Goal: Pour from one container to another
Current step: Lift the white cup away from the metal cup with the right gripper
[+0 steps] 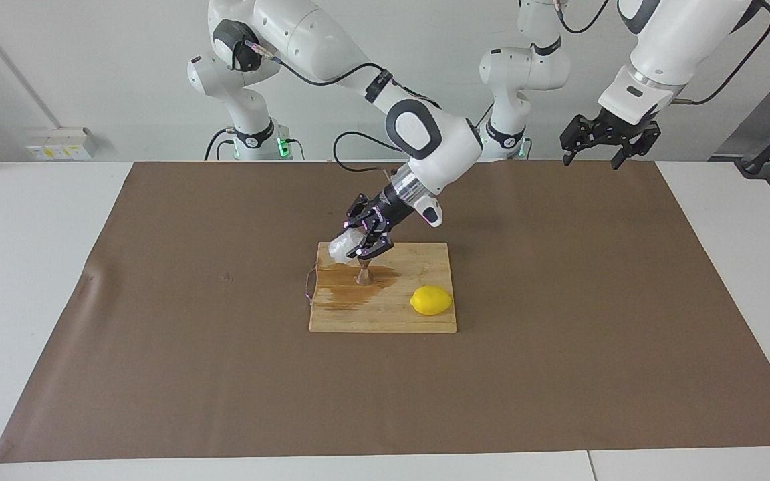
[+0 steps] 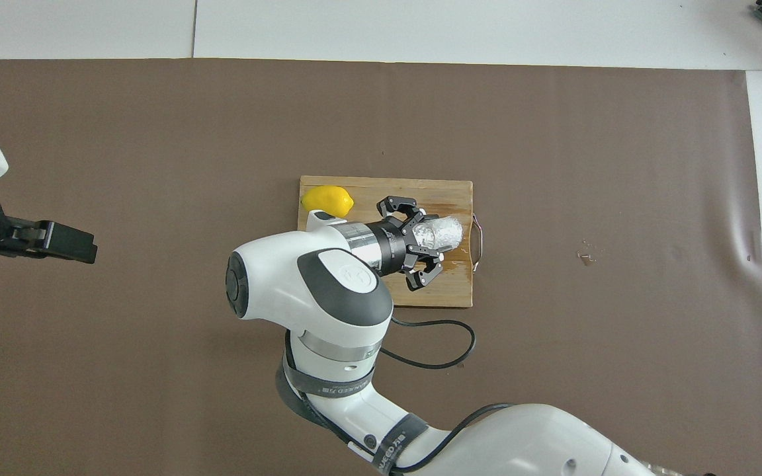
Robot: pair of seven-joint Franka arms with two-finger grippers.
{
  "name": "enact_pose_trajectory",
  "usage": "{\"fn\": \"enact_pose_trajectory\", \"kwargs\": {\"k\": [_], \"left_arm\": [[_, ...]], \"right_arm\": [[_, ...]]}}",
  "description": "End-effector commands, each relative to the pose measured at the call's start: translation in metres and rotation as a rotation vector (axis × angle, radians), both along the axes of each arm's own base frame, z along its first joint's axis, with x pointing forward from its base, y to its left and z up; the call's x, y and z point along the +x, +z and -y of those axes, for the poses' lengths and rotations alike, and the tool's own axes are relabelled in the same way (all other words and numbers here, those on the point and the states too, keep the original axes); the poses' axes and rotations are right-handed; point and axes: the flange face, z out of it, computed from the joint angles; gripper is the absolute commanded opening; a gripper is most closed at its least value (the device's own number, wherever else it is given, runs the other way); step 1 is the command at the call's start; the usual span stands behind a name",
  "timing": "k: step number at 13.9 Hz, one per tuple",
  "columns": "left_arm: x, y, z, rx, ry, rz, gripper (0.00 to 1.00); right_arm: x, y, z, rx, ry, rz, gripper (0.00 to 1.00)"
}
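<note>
My right gripper (image 1: 360, 243) is shut on the crinkled translucent-white cup (image 1: 341, 245), which it holds tipped almost onto its side just above the wooden cutting board (image 1: 418, 267). The steel jigger (image 1: 363, 274) stands upright on the board directly under the gripper, in a wet brown patch (image 1: 348, 290). From overhead, the cup (image 2: 445, 231) pokes out past the right gripper (image 2: 427, 235) and the jigger is hidden beneath them. My left gripper (image 1: 592, 160) hangs open and empty in the air over the mat's edge at the left arm's end, waiting.
A yellow lemon (image 1: 431, 300) lies on the board's corner toward the left arm's end, farther from the robots than the jigger. A wire handle (image 2: 478, 243) sticks out of the board's other end. Small drops (image 2: 585, 256) mark the brown mat (image 1: 559, 374).
</note>
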Motion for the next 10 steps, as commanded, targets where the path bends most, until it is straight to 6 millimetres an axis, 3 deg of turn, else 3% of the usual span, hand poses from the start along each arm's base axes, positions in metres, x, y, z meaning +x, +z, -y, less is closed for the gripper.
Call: {"fn": "enact_pose_trajectory", "kwargs": {"k": [1,6,10], "left_arm": [[-0.007,0.002,-0.004,0.011,-0.003,0.008,1.00],[-0.007,0.002,-0.004,0.011,-0.003,0.008,1.00],[-0.007,0.002,-0.004,0.011,-0.003,0.008,1.00]], "right_arm": [[-0.005,0.004,-0.001,-0.015,-0.008,-0.008,0.00],[0.009,0.069,0.031,0.151,-0.077,0.014,0.00],[0.032,0.094,0.074,0.255,-0.167,0.024,0.00]]}}
